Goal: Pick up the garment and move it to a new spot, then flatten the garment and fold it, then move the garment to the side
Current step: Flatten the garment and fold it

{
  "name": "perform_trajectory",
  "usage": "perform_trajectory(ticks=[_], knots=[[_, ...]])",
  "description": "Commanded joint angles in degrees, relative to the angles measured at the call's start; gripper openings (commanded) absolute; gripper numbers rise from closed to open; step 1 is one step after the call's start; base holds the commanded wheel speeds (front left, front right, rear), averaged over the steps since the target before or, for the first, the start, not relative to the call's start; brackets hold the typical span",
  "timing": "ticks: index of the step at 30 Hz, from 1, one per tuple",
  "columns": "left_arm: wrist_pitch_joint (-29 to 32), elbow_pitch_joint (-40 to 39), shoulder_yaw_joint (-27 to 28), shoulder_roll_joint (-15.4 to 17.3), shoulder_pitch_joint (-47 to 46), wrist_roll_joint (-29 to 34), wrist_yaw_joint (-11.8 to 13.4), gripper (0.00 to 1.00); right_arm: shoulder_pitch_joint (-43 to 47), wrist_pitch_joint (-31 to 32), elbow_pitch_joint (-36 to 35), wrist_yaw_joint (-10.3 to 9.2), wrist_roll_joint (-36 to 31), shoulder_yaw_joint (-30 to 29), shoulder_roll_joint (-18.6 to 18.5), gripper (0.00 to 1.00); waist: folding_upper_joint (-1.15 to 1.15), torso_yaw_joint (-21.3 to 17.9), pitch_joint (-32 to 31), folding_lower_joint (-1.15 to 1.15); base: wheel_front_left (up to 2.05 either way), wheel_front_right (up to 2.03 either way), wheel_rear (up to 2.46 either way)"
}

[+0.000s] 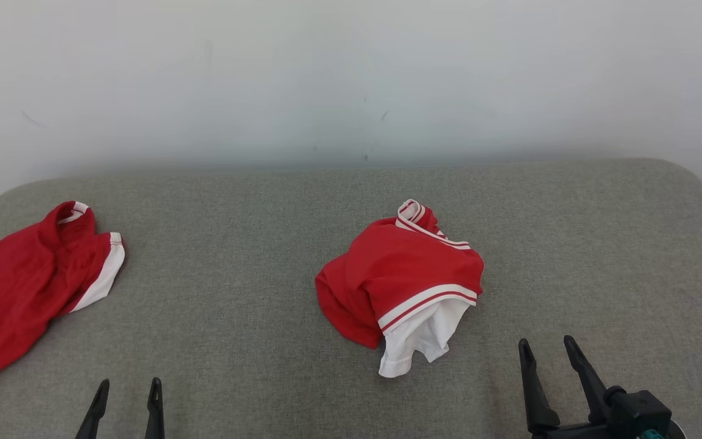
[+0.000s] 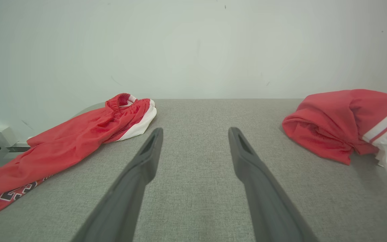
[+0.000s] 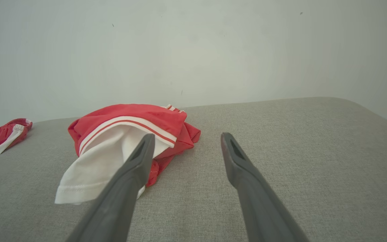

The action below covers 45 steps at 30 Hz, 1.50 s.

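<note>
A crumpled red and white garment (image 1: 403,280) lies bunched near the middle of the grey padded surface (image 1: 253,256), a white sleeve hanging out at its front. The left wrist view has this garment (image 2: 341,124) at its right edge, and in the right wrist view the garment (image 3: 126,134) sits just past the left fingertip. My right gripper (image 1: 546,347) stands open at the lower right, a short way right of the white sleeve, touching nothing. Down at the lower left my left gripper (image 1: 128,387) is open and empty, far from the bundle.
A second red garment with white trim (image 1: 28,280) lies spread at the left edge of the surface, and those red shorts (image 2: 69,141) trail off the edge in the left wrist view. A pale wall (image 1: 351,79) rises right behind the surface. Bare grey padding stretches to the right.
</note>
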Motion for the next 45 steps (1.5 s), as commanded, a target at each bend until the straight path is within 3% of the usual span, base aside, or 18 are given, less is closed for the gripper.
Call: perform_trajectory(ticks=[1,17,45], knots=[[-0.2,0.3,0.4,-0.3,-0.9,0.5,-0.4,1.00,0.4,0.0,0.2,-0.12,0.2,0.1,-0.1,1.00,0.00,-0.1,-0.1,0.00,0.00,0.00,0.00],[-0.2,0.3,1.9,-1.1,-0.1,2.0,-2.3,1.00,1.0,0.0,-0.2,-0.12,0.5,-0.3,-0.1,1.00,0.00,0.3,-0.6,0.00,0.00,0.00,0.00],[-0.2,0.6,1.0,-1.7,-2.0,1.0,-2.4,1.00,0.2,0.0,0.3,-0.12,0.7,-0.6,-0.1,1.00,0.00,-0.1,0.1,0.00,0.00,0.00,0.00]])
